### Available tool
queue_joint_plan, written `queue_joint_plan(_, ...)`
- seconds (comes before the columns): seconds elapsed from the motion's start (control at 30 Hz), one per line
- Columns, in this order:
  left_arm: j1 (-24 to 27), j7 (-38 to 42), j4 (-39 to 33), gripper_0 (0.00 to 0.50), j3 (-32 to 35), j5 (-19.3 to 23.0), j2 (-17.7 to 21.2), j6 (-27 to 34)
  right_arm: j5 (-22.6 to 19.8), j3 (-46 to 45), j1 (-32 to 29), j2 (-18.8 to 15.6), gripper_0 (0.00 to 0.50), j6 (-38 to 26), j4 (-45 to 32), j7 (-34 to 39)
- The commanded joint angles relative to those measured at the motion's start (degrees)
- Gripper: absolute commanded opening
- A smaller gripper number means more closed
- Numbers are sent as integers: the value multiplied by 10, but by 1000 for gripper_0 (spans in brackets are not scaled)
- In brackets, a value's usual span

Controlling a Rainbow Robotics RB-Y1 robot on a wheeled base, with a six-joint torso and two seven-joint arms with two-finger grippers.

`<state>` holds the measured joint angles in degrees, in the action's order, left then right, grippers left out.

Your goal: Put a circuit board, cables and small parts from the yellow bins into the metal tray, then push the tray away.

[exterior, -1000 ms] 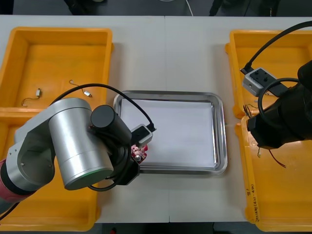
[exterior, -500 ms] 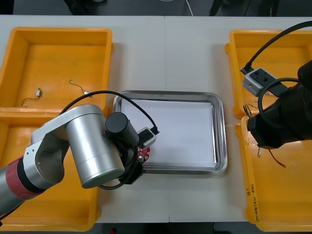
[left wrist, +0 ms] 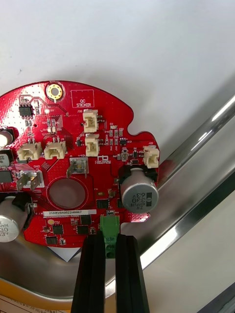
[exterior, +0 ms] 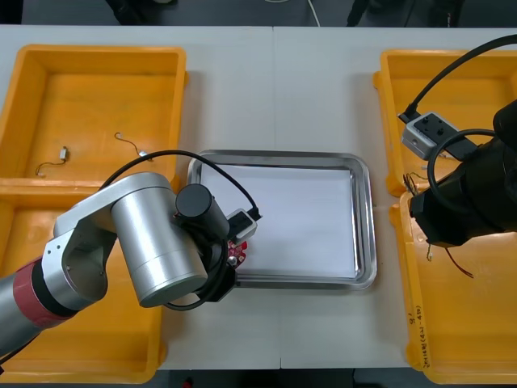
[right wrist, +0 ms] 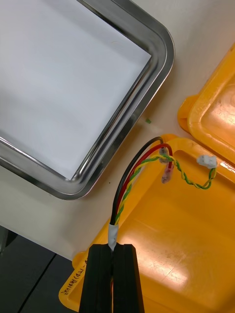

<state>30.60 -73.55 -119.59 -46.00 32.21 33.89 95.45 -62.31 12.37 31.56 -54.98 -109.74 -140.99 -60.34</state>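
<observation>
Over the near left corner of the shiny, white-lined metal tray [exterior: 367,212], the left claw [left wrist: 108,240] is clamped on a green connector [left wrist: 109,228] at the edge of the round red circuit board [left wrist: 73,161], which spreads just beyond the claw. Beside the tray, the right claw [right wrist: 113,250] pinches a black, red and yellow twisted cable [right wrist: 128,183] above a yellow bin [right wrist: 191,254].

Bright, even light falls from overhead onto the light table [exterior: 275,89] — shadows are faint and soft-edged. The metal tray [exterior: 365,218] rim throws white streaks of glare, strongest in the left wrist view — and pale hot spots gleam on a yellow bin [right wrist: 196,230] floor in the right wrist view.
</observation>
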Motion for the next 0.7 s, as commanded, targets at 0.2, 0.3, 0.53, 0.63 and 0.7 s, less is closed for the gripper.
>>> queue_joint_plan(0.2, 25, -12, -4, 0, 2, 8, -15, -8, 5, 5, 18, 4, 0, -3, -2, -4)
queue_joint_plan(0.3, 25, -9, -4, 0, 2, 8, -15, -10, 5, 5, 18, 4, 0, -3, -2, -3)
queue_joint_plan(0.53, 26, -2, -3, 500, 2, 10, -15, -14, 6, 5, 18, 4, 0, -3, -2, -3)
queue_joint_plan(0.63, 26, 1, -4, 500, 6, 13, -15, -14, 6, 5, 18, 4, 0, -3, -2, -3)
queue_joint_plan(0.7, 25, 1, -3, 500, 9, 19, -16, -14, 6, 5, 18, 4, 0, -3, -2, -3)
